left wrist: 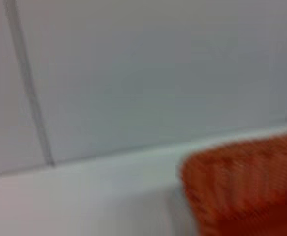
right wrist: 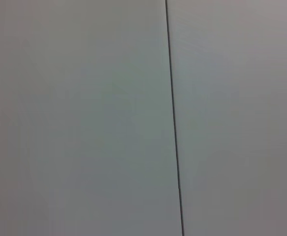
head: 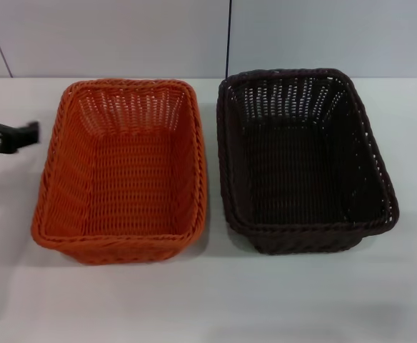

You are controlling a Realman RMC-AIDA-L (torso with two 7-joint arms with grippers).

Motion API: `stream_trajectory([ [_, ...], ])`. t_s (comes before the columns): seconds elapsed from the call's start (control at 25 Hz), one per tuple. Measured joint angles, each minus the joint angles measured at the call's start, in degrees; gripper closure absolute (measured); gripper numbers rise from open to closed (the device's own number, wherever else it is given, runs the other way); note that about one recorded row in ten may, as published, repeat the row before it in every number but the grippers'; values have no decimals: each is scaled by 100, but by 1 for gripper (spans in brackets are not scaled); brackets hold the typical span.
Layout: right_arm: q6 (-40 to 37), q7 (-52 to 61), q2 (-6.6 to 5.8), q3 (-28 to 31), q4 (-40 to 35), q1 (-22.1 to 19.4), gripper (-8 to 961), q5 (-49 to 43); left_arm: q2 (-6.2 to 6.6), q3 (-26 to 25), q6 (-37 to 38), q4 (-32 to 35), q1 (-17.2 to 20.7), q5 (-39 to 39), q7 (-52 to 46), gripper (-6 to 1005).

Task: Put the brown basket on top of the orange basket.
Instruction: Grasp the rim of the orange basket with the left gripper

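White table (head: 208, 300) under a pale panelled wall (head: 108, 36) bears both baskets; left pincer (head: 8, 136), grip unreadable, beside orange basket (head: 123, 171).

Woven wicker-style orange basket (head: 121, 171), brown basket (head: 305, 161); smooth table (head: 215, 300).

Lab-like: bare white table (head: 208, 300), plain panelled wall (head: 123, 36).

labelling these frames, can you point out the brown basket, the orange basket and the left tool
brown basket (head: 305, 168), head view, on its woven floor
orange basket (head: 133, 175), head view, on its woven floor
left tool (head: 24, 133), head view, at its tip, left of the orange basket
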Motion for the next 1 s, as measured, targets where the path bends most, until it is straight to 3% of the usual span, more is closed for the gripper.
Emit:
stream_trajectory([
  [0.16, -9, 0, 11, -40, 27, -12, 231, 0, 15, -35, -995, 134, -544, 75, -97, 238],
  [0.24, -9, 0, 14, -57, 31, -25, 231, 1, 10, -17, -1155, 240, -686, 152, -107, 240],
  [1.0, -4, 0, 8, -101, 59, -53, 231, 1, 1, -32, -1286, 1456, -1495, 465, -141, 257],
])
